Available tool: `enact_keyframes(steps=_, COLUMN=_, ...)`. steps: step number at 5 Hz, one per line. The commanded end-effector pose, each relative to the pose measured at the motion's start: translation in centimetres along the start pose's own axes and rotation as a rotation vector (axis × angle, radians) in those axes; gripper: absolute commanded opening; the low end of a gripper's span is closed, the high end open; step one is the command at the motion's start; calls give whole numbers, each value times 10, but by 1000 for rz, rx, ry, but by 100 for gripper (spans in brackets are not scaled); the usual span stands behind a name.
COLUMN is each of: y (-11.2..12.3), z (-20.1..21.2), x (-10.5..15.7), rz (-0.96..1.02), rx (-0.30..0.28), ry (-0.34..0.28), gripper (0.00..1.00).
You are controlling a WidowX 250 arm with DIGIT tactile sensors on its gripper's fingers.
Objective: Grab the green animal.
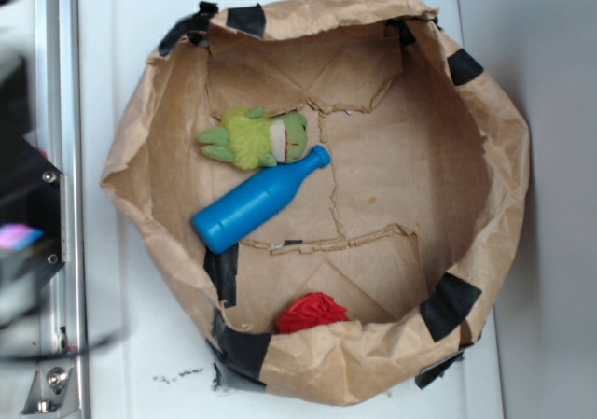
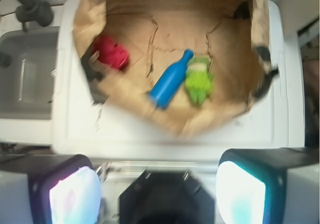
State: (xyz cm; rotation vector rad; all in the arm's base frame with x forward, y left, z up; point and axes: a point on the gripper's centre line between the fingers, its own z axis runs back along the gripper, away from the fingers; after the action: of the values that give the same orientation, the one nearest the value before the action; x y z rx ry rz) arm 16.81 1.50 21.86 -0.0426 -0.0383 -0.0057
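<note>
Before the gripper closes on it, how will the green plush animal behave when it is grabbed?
The green plush animal looks fuzzy and soft, so it will probably squash and flop rather than slip. It seems light for its size. It lies against the blue bottle, whose round body may roll if nudged.

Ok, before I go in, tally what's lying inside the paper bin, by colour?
Green: 1, the green animal
Blue: 1, the blue bottle
Red: 1, the red ball
Total: 3 inside the paper bin
</note>
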Motion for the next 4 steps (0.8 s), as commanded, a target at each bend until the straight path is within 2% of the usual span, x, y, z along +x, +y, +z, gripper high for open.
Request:
enact_keyframes(steps=1, y=14, z=-16, x=103, rz=-297, rx=-62, ry=-81, gripper=100)
enact_keyframes(steps=2, y=-19, z=-41, x=127, rz=-521, rx=22, ry=-102, gripper=100)
enact_keyframes(steps=3, y=-24, z=-56, x=98, rz=-581, rx=8, ry=-98, gripper=100)
enact_keyframes(steps=4, y=-11, z=-68, x=79, rz=-614, rx=7, ry=-94, gripper=100)
